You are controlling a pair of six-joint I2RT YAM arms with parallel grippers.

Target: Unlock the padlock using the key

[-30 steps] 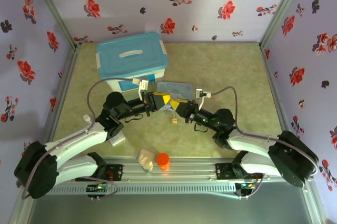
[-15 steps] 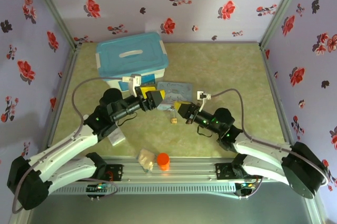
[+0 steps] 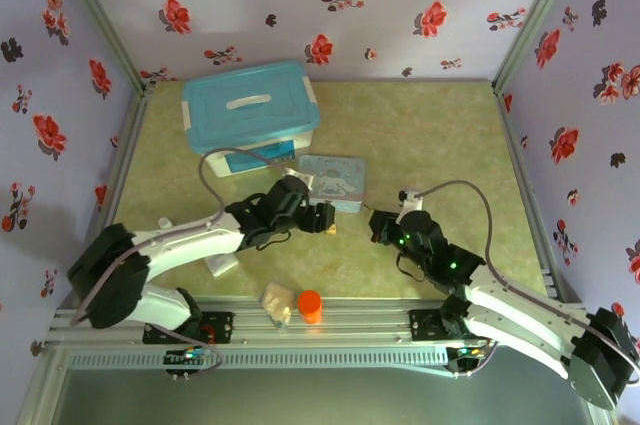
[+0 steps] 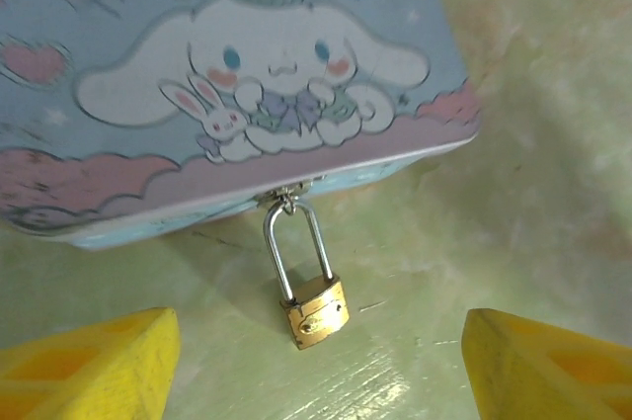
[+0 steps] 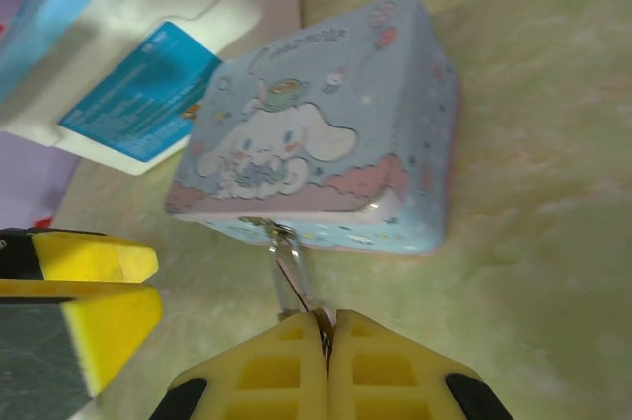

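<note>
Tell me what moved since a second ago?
The right gripper pulled back to the right, away from the padlock, jaws shut. The left gripper dropped down low beside the padlock, jaws open. The padlock stayed hooked on the tin; tin and box did not move.

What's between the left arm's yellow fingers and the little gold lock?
Only bare green table, as the left wrist view shows. The padlock, hooked to the tin, lies just ahead of the open left gripper.
</note>
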